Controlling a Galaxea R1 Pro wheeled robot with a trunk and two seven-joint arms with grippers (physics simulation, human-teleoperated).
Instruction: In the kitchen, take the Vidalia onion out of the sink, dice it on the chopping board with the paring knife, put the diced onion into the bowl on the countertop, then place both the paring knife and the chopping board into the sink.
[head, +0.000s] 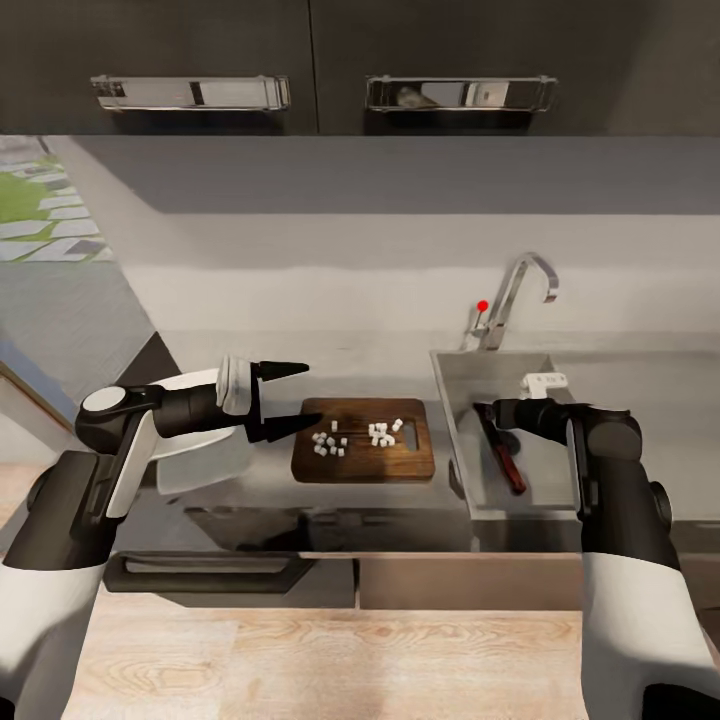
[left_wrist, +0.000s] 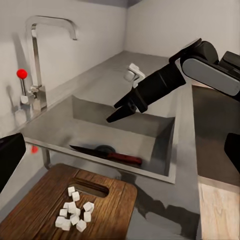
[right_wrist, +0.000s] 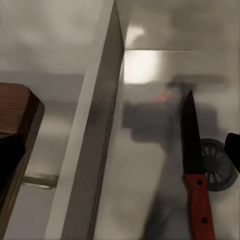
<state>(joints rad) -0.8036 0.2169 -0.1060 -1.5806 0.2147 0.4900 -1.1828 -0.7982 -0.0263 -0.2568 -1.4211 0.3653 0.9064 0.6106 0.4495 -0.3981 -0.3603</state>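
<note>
Several white onion dice (head: 355, 437) lie on the dark wooden chopping board (head: 410, 462), which rests on the countertop (head: 270, 492) left of the sink (head: 452, 395). The paring knife (head: 503, 452), dark blade and red handle, lies flat on the basin floor by the drain (right_wrist: 217, 165). My right gripper (head: 481, 409) hovers above the knife, open and holding nothing. My left gripper (head: 296, 398) is open just left of the board, also holding nothing. The white bowl (head: 195, 462) sits under my left forearm, partly hidden. The left wrist view shows the dice (left_wrist: 74, 212), knife (left_wrist: 107, 155) and right gripper (left_wrist: 114, 114).
A chrome tap (head: 515, 290) with a red knob (head: 483, 306) stands behind the sink. Black upper cabinets with chrome handles (head: 190, 92) hang overhead. The counter's front edge and a cabinet handle (head: 205, 572) are close below the arms.
</note>
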